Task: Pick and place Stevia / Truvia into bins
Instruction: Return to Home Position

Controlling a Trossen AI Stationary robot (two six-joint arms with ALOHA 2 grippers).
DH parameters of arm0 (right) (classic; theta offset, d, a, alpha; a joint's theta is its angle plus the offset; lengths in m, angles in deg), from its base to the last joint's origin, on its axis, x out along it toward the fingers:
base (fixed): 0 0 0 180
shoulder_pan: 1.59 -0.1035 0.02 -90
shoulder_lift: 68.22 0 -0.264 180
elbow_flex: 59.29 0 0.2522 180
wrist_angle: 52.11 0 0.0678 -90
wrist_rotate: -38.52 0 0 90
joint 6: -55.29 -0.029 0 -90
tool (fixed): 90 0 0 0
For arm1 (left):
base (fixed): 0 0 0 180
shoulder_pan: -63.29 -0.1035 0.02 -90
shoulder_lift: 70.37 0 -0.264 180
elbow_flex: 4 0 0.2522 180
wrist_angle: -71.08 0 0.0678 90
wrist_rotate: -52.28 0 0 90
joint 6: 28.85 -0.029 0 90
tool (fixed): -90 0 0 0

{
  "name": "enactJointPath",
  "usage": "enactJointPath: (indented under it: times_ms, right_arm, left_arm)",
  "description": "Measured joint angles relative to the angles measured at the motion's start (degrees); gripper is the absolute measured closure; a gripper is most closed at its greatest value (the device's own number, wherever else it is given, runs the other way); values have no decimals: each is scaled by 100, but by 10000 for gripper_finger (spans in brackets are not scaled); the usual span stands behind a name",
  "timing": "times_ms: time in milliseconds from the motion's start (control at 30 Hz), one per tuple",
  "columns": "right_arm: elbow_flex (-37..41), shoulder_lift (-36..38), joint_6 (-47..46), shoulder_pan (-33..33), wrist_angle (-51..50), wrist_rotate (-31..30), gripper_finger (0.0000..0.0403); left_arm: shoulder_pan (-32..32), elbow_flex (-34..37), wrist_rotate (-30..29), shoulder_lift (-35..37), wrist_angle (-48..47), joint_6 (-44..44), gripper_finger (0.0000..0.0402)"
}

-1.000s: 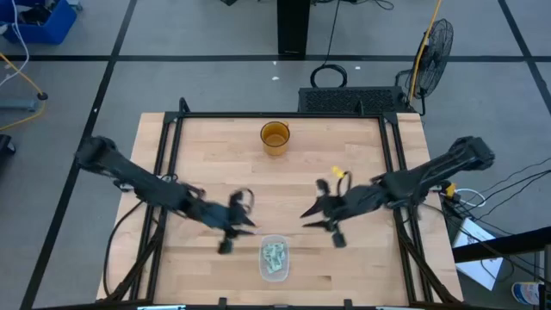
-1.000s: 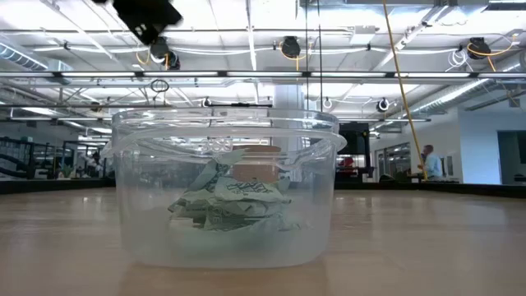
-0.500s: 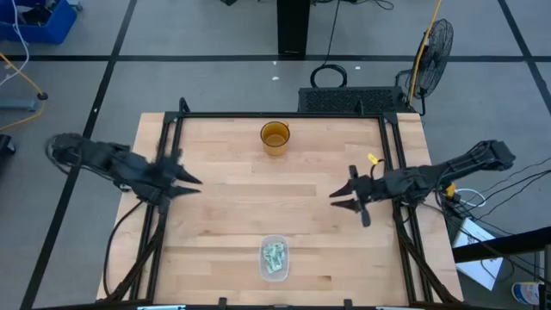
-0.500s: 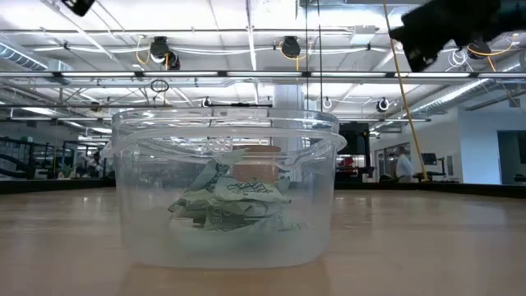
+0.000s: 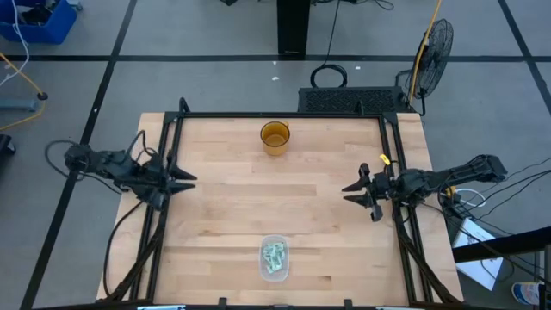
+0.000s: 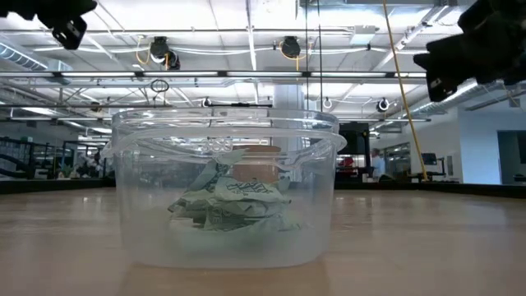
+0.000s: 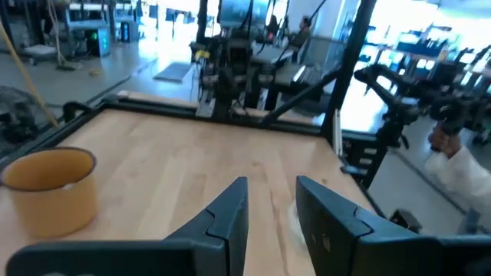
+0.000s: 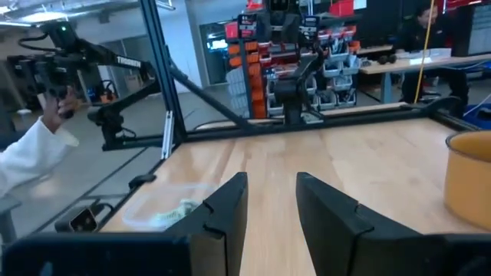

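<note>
High view, left gripper (image 5: 191, 180): it hangs over the left edge of the tabletop (image 5: 232, 215), about halfway along. Its fingers are spread in a V and hold nothing.
High view, right gripper (image 5: 347, 193): it hangs over the right edge, mirroring the other, fingers likewise spread and empty.
High view, clear container (image 5: 274, 277): it stands by the middle of the near edge, well apart from both grippers. The sachets (image 5: 275, 253) are heaped inside, and you can see none loose on the wood.
High view, amber cup (image 5: 275, 137): it stands by the middle of the far edge.
Low view, sachets (image 6: 234, 205): they form a crumpled pale green pile on the container's floor, well below its rim.
Left wrist view, fingers (image 7: 226, 218): there is a narrow gap between them, with nothing in it.
Right wrist view, fingers (image 8: 222, 211): same narrow gap, also empty. Past them you see the filled container (image 8: 153, 201), and a person's sleeve (image 8: 31, 157) off the table.
Handling: the sachets look very light, thin and limp, likely to slide or buckle. If you find one missed, pinch it across its short width near the middle.
Progress: sorting looks complete, and only parking the arms seems left.
</note>
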Motion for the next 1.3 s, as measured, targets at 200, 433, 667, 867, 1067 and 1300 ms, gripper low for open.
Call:
enactJointPath:
  times_ms: [200, 433, 667, 867, 1067, 1300]
  right_arm:
    - [319, 367, -21, 4, 215, -2, 298]
    - [329, 512, 84, 2, 11, -4, 296]
    - [335, 489, 109, 24, -59, -67, 296]
    - [340, 495, 114, 24, 125, -360, 297]
    - [344, 493, 114, 22, 113, -332, 296]
    - [344, 493, 114, 22, 114, -329, 296]
  left_arm:
    - [0, 647, 11, 286, 338, 94, 286]
    - [0, 230, 91, 987, -82, -177, 286]
    - [6, 335, 195, 978, 223, -600, 286]
    - [4, 1764, 835, 975, 2008, -728, 286]
    - [5, 2850, 993, 975, 3276, -604, 286]
    - [4, 2835, 1103, 970, 2768, -174, 286]
